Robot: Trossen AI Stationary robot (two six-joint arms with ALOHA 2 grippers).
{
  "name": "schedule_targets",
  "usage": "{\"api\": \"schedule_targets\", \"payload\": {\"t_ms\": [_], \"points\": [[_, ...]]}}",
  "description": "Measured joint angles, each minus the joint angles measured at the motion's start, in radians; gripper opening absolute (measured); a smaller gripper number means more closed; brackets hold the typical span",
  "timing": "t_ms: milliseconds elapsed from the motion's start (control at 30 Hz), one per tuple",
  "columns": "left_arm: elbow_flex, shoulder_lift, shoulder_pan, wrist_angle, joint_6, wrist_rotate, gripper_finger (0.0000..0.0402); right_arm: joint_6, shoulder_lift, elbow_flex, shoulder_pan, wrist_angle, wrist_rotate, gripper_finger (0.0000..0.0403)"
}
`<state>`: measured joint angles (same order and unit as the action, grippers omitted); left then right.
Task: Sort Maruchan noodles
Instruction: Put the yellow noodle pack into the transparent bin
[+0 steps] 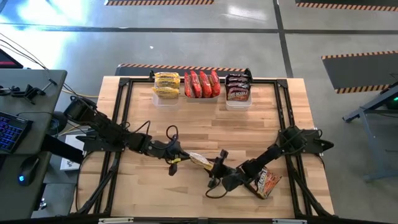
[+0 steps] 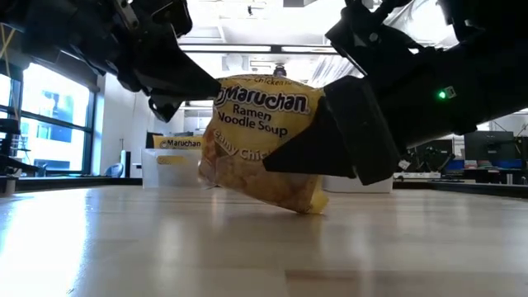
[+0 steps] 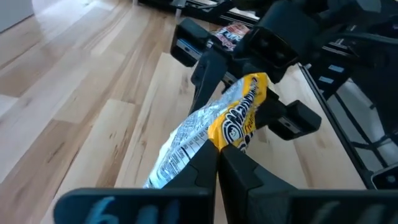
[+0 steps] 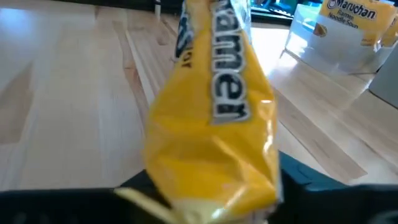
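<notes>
1. Tubs along the far edge of the table (image 1: pixel 205 124) – three clear ones in a row. The left tub (image 1: pixel 166 96) holds yellow packets (image 1: pixel 166 84) standing upright.
2. The middle tub (image 1: pixel 202 96) holds red-orange packets (image 1: pixel 202 83) standing on edge, side by side.
3. The right tub (image 1: pixel 239 99) holds dark brown packets (image 1: pixel 238 86), also upright.
4. Near the table's front centre, a yellow Maruchan packet (image 2: pixel 264 140) hangs tilted between both arms, its lowest corner seeming just to touch the wood – the low view leaves that a little unsure.
5. The left gripper (image 1: pixel 180 155) has its fingers pressed together, empty, just by one end of the yellow Maruchan packet.
6. The right gripper (image 1: pixel 219 163) reaches in from the right, its fingers set on either side of the packet's other end; from these views I cannot tell whether they have closed onto it.
7. One more dark packet (image 1: pixel 267 182) lies flat on the table near the front right, beside the right arm and outside every tub.
</notes>
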<state>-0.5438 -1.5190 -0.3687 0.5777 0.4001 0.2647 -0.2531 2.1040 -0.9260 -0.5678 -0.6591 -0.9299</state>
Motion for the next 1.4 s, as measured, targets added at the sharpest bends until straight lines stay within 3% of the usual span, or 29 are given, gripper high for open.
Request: {"api": "schedule_targets", "payload": {"t_ms": [167, 333, 433, 567, 967, 1400], "points": [[0.0, 0.055, -0.001, -0.022, -0.053, -0.004, 0.001, 0.028, -0.03, 0.0, -0.015, 0.006, 0.003, 0.0086], [-0.001, 0.177, -0.029, -0.108, -0.119, -0.016, 0.0033, 0.029, -0.144, -0.001, -0.013, 0.102, 0.053, 0.0079], [-0.021, 0.241, -0.066, -0.199, -0.138, 0.006, 0.0058, 0.026, -0.204, -0.002, 0.017, 0.163, 0.142, 0.0091], [-0.099, 0.278, -0.127, -0.369, -0.193, 0.08, 0.0103, 0.018, -0.233, -0.003, 0.087, 0.184, 0.336, 0.0093], [-0.369, 0.123, -0.182, -0.774, -0.22, 0.163, 0.0225, 0.06, -0.232, -0.003, 0.167, 0.169, 0.438, 0.0086], [-0.629, -0.006, -0.138, -1.002, -0.326, 0.198, 0.0243, 0.097, -0.232, -0.003, 0.168, 0.16, 0.433, 0.0086]]}}
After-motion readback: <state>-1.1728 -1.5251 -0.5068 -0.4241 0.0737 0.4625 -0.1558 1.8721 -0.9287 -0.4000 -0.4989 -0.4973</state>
